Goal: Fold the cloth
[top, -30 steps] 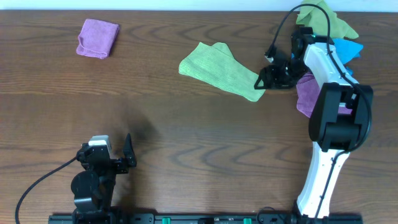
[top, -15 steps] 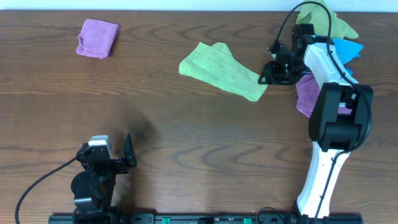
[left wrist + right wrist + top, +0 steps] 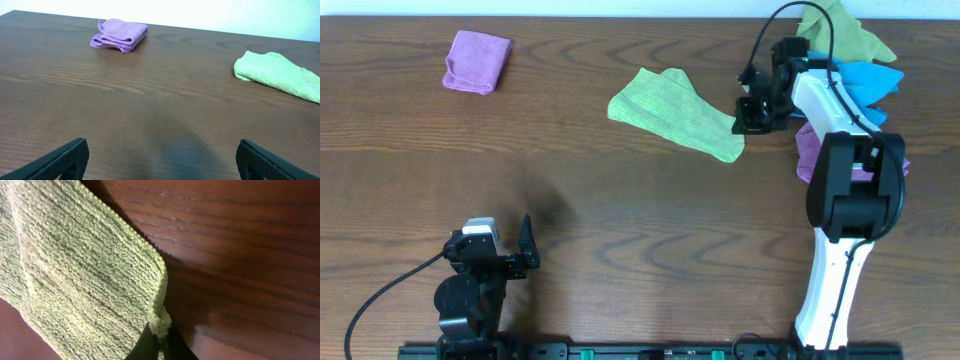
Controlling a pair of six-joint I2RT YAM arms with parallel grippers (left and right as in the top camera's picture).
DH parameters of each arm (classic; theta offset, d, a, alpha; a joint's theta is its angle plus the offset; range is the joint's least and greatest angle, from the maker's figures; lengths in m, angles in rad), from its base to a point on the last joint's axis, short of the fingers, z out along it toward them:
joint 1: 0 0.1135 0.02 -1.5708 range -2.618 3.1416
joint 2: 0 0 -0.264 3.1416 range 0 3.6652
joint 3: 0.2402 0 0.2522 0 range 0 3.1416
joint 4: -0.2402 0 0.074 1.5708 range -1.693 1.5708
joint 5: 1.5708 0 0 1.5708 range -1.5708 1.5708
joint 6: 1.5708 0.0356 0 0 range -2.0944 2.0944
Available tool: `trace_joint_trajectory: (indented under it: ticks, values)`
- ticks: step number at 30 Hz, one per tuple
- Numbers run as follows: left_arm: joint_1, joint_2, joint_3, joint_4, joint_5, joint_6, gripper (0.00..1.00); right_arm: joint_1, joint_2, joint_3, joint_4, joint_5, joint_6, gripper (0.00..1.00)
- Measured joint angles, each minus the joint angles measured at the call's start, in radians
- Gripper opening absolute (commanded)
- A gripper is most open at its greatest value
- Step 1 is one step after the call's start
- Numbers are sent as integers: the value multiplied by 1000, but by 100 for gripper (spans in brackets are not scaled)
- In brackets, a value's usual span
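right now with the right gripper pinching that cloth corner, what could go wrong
1. The right gripper is shut on only the tip of the cloth corner; it could slip out once pulled.
2. The cloth lies skewed, so a fold from this corner may come out crooked.
3. The cloth pile sits close behind the right arm; a swing back may drag it.

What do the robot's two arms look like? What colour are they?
The right arm is white with chunky black joints, and a thin black cable loops over its black gripper. The left arm is black with a small silver part, a black cable trailing, and flat black fingers.
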Motion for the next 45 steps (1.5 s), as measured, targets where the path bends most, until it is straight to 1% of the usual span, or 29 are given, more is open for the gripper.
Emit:
trace_joint_trajectory:
  ticks: [2, 4, 6, 10, 15, 19, 21, 24, 27, 28, 30, 31, 34, 37, 41, 42, 44, 45]
  values:
    - [0, 0, 0, 0, 0, 0, 96, 0, 0, 1, -9, 1, 8, 1]
    - [0, 0, 0, 0, 0, 0, 95, 0, 1, 20, -55, 3, 15, 1]
    - [0, 0, 0, 0, 0, 0, 95, 0, 2, 83, -112, 6, 19, 1]
    - [0, 0, 0, 0, 0, 0, 95, 0, 0, 289, -184, 41, 23, 1]
    - [0, 0, 0, 0, 0, 0, 95, 0, -38, 553, -247, 134, 24, 1]
    - [0, 0, 0, 0, 0, 0, 95, 10, -76, 665, -296, 161, 25, 1]
    - [0, 0, 0, 0, 0, 0, 95, 37, -95, 697, -340, 164, 25, 1]
    - [0, 0, 0, 0, 0, 0, 95, 119, -101, 703, -422, 145, 24, 1]
    - [0, 0, 0, 0, 0, 0, 95, 278, -97, 702, -492, 118, 1, 2]
    - [0, 0, 0, 0, 0, 0, 95, 352, -97, 702, -510, 99, -24, 11]
    - [0, 0, 0, 0, 0, 0, 95, 473, -97, 702, -535, 75, -80, 89]
    - [0, 0, 0, 0, 0, 0, 95, 508, -97, 702, -537, 71, -97, 99]
    - [0, 0, 0, 0, 0, 0, 95, 603, -97, 702, -540, 94, -141, 99]
    - [0, 0, 0, 0, 0, 0, 95, 627, -97, 702, -544, 139, -159, 99]
    - [0, 0, 0, 0, 0, 0, 95, 557, -97, 695, -542, 201, -162, 99]
    - [0, 0, 0, 0, 0, 0, 95, 531, -97, 686, -537, 214, -162, 93]
    - [0, 0, 0, 0, 0, 0, 95, 465, -97, 628, -509, 231, -155, 89]
    - [0, 0, 0, 0, 0, 0, 95, 442, -97, 601, -500, 240, -154, 85]
